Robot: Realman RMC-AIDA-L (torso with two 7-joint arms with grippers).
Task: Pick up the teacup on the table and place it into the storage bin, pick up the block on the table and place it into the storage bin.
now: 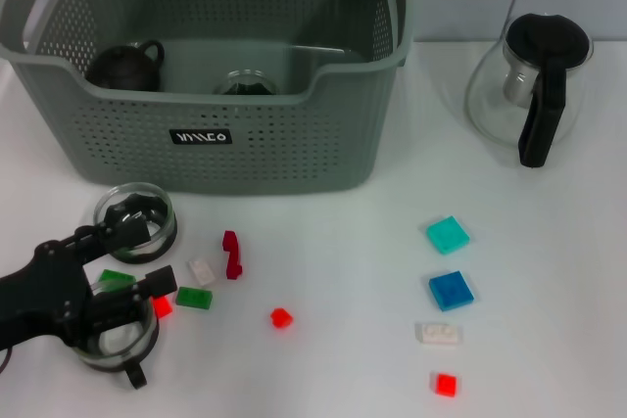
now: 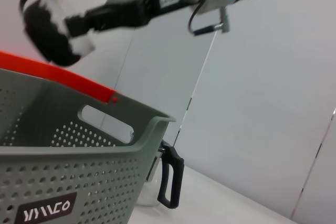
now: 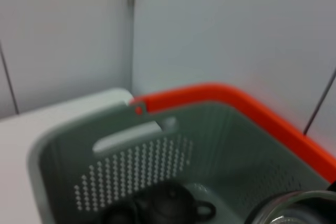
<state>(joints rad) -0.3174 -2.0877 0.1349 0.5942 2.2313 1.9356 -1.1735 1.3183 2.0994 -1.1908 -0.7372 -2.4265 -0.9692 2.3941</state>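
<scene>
Head view is showing the left gripper point(image 1: 147, 261) waiting well above the near-left corner of the bench point(image 1: 333, 340), in front of the storage bin point(image 1: 294, 144). Its jaws are standing wide, held level above two clear glass teacups: one cup point(image 1: 137, 210) just before the bin's front wall, the other cup point(image 1: 118, 335) nearer the robot, under the arm. Neither is being held, as far as these views are showing. Small blocks are lying close by: a green block point(image 1: 194, 298) below the gripper, a red block point(image 1: 281, 317) further out, and a blue block point(image 1: 452, 290) well apart to the right.

Inside the bin a dark teapot point(image 1: 125, 66) and another glass piece point(image 1: 245, 82) are already sitting. The right gripper point(image 2: 52, 27) is hanging above the bin, appearing only in the left wrist view; its jaws are gripping a glass cup.

The risk, I judge, is crowding: lowering here could be nudging a glass cup aside or trapping the green block, and thin glass may be slipping or tipping while being lifted over the bin's rim.
</scene>
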